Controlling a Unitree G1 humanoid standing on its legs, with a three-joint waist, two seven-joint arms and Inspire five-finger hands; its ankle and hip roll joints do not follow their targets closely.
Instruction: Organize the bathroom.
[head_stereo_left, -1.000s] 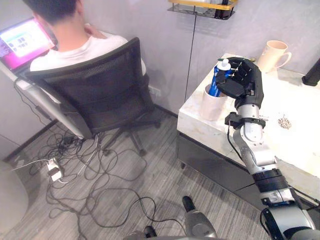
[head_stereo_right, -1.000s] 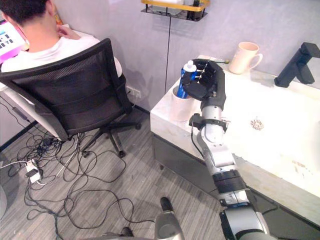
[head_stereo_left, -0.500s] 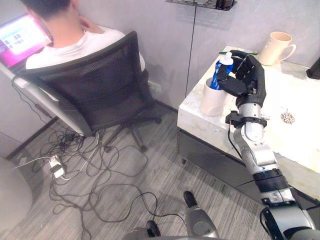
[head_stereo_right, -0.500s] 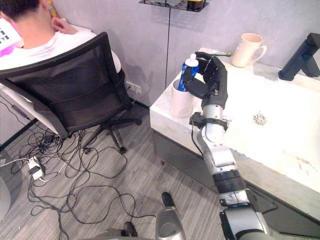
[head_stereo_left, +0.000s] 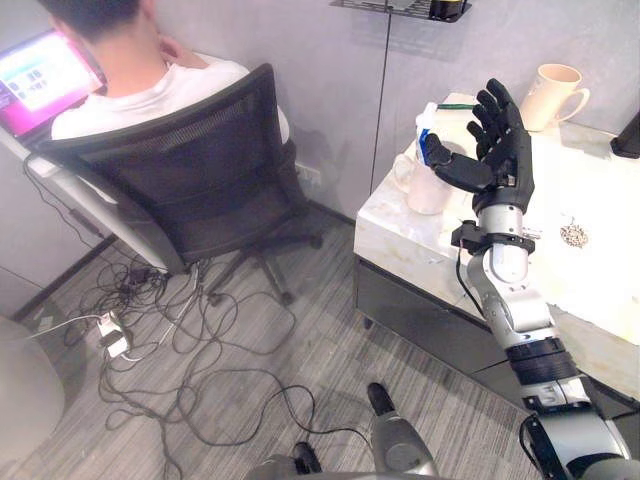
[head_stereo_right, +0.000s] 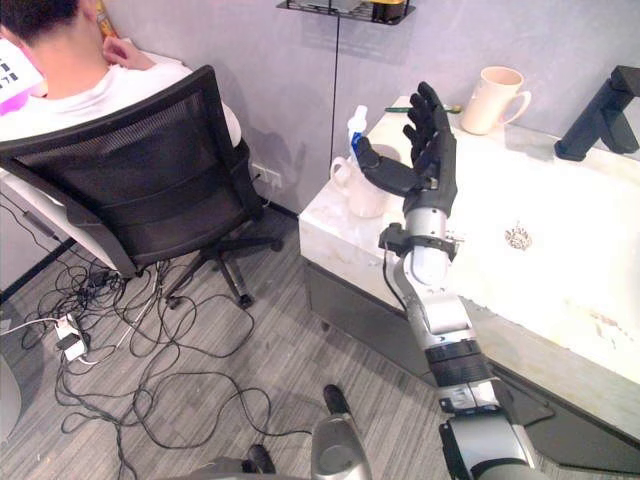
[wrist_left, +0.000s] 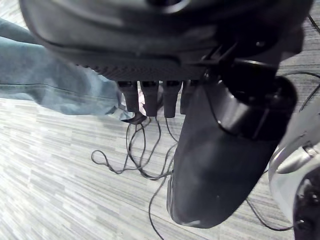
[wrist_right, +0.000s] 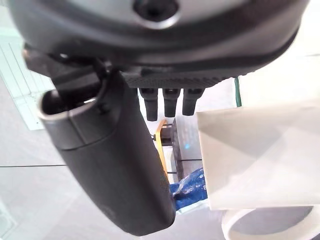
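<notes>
A white cup (head_stereo_left: 426, 190) stands at the near left corner of the pale marble counter (head_stereo_left: 600, 280). A blue tube with a white cap (head_stereo_left: 427, 140) sticks up out of the cup. My right hand (head_stereo_left: 503, 150) is raised just to the right of the cup, open, with its fingers straight up and its thumb reaching toward the tube. It holds nothing. In the right wrist view the cup's wall (wrist_right: 260, 155) and the blue tube (wrist_right: 187, 190) lie past the thumb. My left hand (wrist_left: 220, 150) hangs open above the floor.
A beige mug (head_stereo_left: 555, 92), a green toothbrush (head_stereo_right: 420, 108) and a black faucet (head_stereo_right: 600, 125) are at the counter's back. A small silvery trinket (head_stereo_left: 573, 235) lies mid-counter. To the left, a person sits in a black office chair (head_stereo_left: 190, 170) above tangled floor cables (head_stereo_left: 200, 340). Jeans (wrist_left: 50, 80) show near my left hand.
My right hand has opened and let go of the blue tube, which now rests in the cup. The fingers went from curled round the tube to straight.
</notes>
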